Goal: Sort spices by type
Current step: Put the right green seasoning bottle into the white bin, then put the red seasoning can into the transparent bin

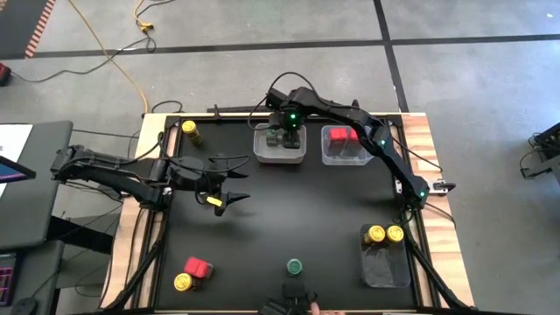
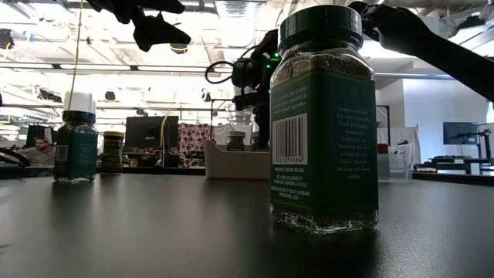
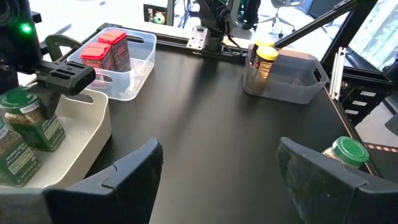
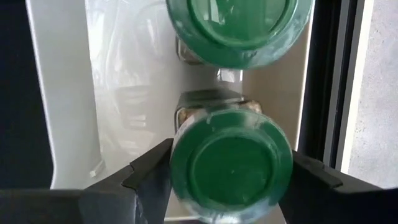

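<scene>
While the left gripper (image 1: 234,182) hangs above the tabletop well to the left of the white bin (image 1: 261,150), its fingers spread wide with nothing between them, the work sits at that bin itself. Farthest left of the bin, a yellow-lidded jar (image 1: 190,131) stands alone near the table's back corner, and far toward the front on that side a red box (image 1: 199,266) and another yellow-lidded jar (image 1: 182,283) stand touching. Straight in front of the bin, well apart from it, a lone green-lidded jar (image 1: 295,266) waits near the table's front edge. Over the bin, the right gripper (image 1: 286,129) points down, its fingers closed against both sides of a green-lidded jar's lid (image 4: 230,165); that jar stands inside the bin, just beside a second green-lidded one (image 4: 236,25). Just right of the bin, a clear tub (image 1: 325,157) holds red boxes (image 1: 339,136); farther right and toward the front, another tub (image 1: 385,267) holds two yellow-lidded jars (image 1: 385,234). The likely trouble is here: if the fingers drag on the lid as they let go and rise, the jar could tip against its close neighbour or the bin wall.
</scene>
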You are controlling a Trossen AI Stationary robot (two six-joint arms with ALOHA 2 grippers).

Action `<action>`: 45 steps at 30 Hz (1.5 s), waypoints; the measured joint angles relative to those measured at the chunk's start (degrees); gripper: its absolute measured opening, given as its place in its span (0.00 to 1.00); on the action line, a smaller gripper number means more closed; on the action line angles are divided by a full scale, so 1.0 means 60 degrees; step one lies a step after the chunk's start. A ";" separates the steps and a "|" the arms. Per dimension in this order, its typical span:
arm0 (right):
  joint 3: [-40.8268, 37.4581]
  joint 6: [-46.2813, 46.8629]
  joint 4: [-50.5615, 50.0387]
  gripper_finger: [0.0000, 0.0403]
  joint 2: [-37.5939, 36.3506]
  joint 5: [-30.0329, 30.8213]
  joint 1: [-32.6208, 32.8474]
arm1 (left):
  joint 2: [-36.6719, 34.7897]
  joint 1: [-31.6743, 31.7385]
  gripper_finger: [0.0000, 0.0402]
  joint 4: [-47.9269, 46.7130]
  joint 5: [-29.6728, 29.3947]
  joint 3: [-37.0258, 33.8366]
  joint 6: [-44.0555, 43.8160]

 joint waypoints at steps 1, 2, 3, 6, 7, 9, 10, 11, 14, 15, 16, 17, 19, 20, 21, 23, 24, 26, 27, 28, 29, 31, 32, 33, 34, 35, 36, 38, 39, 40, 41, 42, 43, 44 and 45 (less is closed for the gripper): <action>0.0000 -0.0003 -0.0053 0.67 -0.0023 0.0000 0.0004 | 0.0000 0.0000 0.75 0.0000 0.0000 0.0000 0.0000; 0.0000 -0.0003 -0.0076 0.67 -0.0045 -0.0004 0.0011 | 0.0000 0.0000 0.75 0.0000 0.0000 0.0000 0.0000; 0.0011 0.0000 -0.0156 0.67 -0.0079 -0.0004 0.0011 | 0.0000 0.0000 0.75 0.0000 0.0000 0.0000 0.0000; 0.0153 0.0192 -0.0417 0.67 -0.0171 -0.0007 0.0018 | 0.0000 0.0000 0.75 0.0005 0.0000 0.0000 0.0002; 0.0255 0.0305 -0.0505 0.67 -0.0215 -0.0011 0.0013 | 0.0000 0.0000 0.75 0.0011 0.0000 0.0000 0.0000; 0.0443 0.0544 -0.0704 0.67 -0.0305 -0.0023 -0.0033 | 0.0000 0.0000 0.75 0.0011 0.0000 0.0000 0.0000; 0.0551 0.0692 -0.0836 0.67 -0.0340 -0.0038 -0.0050 | 0.0000 0.0000 0.75 0.0021 0.0000 0.0000 0.0000; 0.0658 0.0857 -0.1046 0.67 -0.0422 -0.0047 -0.0070 | 0.0000 0.0000 0.75 0.0025 0.0000 0.0000 0.0000; 0.0863 0.1363 -0.1847 0.67 -0.0645 -0.0055 -0.0129 | 0.0000 0.0007 0.75 0.0014 -0.0002 0.0000 -0.0259; 0.0831 0.1618 -0.2120 0.67 -0.0775 -0.0055 -0.0153 | 0.0000 0.0007 0.75 0.0003 -0.0016 0.0000 -0.0399; 0.0809 0.1921 -0.2389 0.67 -0.0896 -0.0057 -0.0190 | 0.0000 0.0007 0.75 -0.0004 -0.0051 0.0000 -0.0539; 0.0804 0.2251 -0.2686 0.67 -0.1020 -0.0067 -0.0201 | 0.0000 0.0014 0.75 -0.0012 -0.0060 0.0000 -0.0665; 0.0801 0.2888 -0.3128 0.67 -0.1271 -0.0172 -0.0248 | 0.0000 0.0054 0.75 -0.0044 -0.0070 0.0000 -0.0871; 0.0794 0.3108 -0.3234 0.67 -0.1413 -0.0351 -0.0255 | 0.0000 0.0080 0.75 -0.0042 -0.0073 0.0000 -0.0936; 0.0748 0.3280 -0.3208 0.67 -0.1589 -0.0559 -0.0258 | 0.0000 0.0111 0.75 -0.0054 -0.0076 0.0000 -0.0976; 0.0436 0.3529 -0.2871 0.67 -0.2122 -0.0994 -0.0217 | 0.0000 0.0155 0.75 -0.0055 -0.0080 0.0000 -0.0998; 0.0227 0.3678 -0.2617 0.67 -0.2416 -0.1062 -0.0136 | 0.0000 0.0182 0.75 -0.0055 -0.0080 0.0000 -0.0998; -0.0453 0.3978 -0.2025 0.67 -0.3174 -0.1072 0.0085 | -0.0002 0.0200 0.75 -0.0055 -0.0082 0.0000 -0.0975; -0.0895 0.4099 -0.1713 0.67 -0.3558 -0.1073 0.0213 | -0.0011 0.0200 0.75 -0.0056 -0.0084 0.0000 -0.0956; -0.1373 0.4264 -0.1400 0.67 -0.3959 -0.1071 0.0345 | -0.0047 0.0200 0.75 -0.0074 -0.0084 0.0000 -0.0954; -0.1914 0.4461 -0.1055 0.67 -0.4370 -0.1061 0.0491 | -0.0082 0.0201 0.75 -0.0111 -0.0085 0.0000 -0.0942; -0.3127 0.4928 -0.0327 0.67 -0.5257 -0.0931 0.0827 | -0.0130 0.0302 0.75 -0.0110 -0.0087 0.0000 -0.0746; -0.3734 0.5180 0.0035 0.67 -0.5715 -0.0762 0.1004 | -0.0181 0.0381 0.75 -0.0145 -0.0087 0.0000 -0.0653; -0.4401 0.5464 0.0447 0.67 -0.6198 -0.0540 0.1210 | -0.0200 0.0427 0.75 -0.0204 -0.0094 0.0000 -0.0644; -0.5035 0.5763 0.0778 0.67 -0.6678 -0.0320 0.1416 | -0.0219 0.0474 0.75 -0.0251 -0.0102 0.0003 -0.0720; -0.5690 0.6067 0.1100 0.67 -0.7139 -0.0088 0.1624 | -0.0240 0.0518 0.75 -0.0276 -0.0129 0.0002 -0.0750; -0.6297 0.6384 0.1408 0.67 -0.7554 0.0122 0.1819 | -0.0276 0.0569 0.75 -0.0300 -0.0126 0.0004 -0.0737; -0.7526 0.7064 0.1949 0.67 -0.8407 0.0541 0.2267 | -0.0300 0.0675 0.75 -0.0290 -0.0111 0.0004 -0.0598; -0.8073 0.7431 0.2128 0.67 -0.8814 0.0752 0.2471 | -0.0306 0.0731 0.75 -0.0251 -0.0113 0.0004 -0.0582; -0.8586 0.7799 0.2310 0.67 -0.9203 0.0938 0.2696 | -0.0306 0.0779 0.75 -0.0255 -0.0117 0.0007 -0.0572; -0.9084 0.8156 0.2510 0.67 -0.9608 0.1150 0.2908 | -0.0306 0.0828 0.75 -0.0266 -0.0123 0.0007 -0.0556; -0.9521 0.8519 0.2642 0.67 -0.9982 0.1348 0.3119 | -0.0306 0.0854 0.75 -0.0241 -0.0130 0.0007 -0.0518; -0.9940 0.8846 0.2777 0.67 -1.0330 0.1559 0.3342 | -0.0306 0.0897 0.75 -0.0183 -0.0124 0.0007 -0.0496; -1.0357 0.9129 0.2991 0.67 -1.0658 0.1792 0.3573 | -0.0310 0.0928 0.75 -0.0116 -0.0119 0.0007 -0.0473; -1.0747 0.9356 0.3224 0.67 -1.0955 0.2076 0.3808 | -0.0310 0.0955 0.75 -0.0065 -0.0124 0.0007 -0.0461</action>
